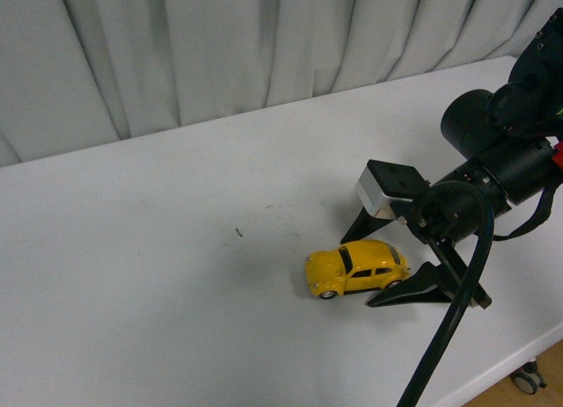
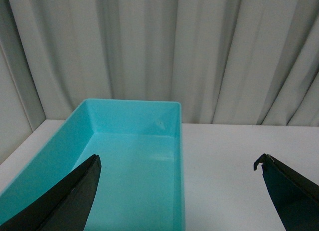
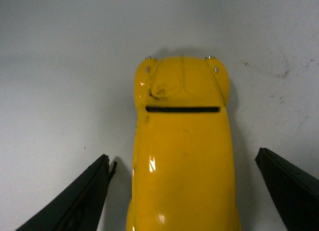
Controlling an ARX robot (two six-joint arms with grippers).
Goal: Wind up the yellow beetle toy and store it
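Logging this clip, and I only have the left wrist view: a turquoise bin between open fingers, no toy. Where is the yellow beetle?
Observer: The yellow beetle toy stands on its wheels on the white table, in the front view.
Operator: Is the right arm holding it?
Observer: No. The right gripper straddles the toy with its jaws open, one finger on each side.
Operator: Touching it?
Observer: The right wrist view shows bare table between each finger and the toy's body.

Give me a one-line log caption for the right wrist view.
Right gripper open, jaws either side of the yellow beetle toy standing on the white table, not touching it.
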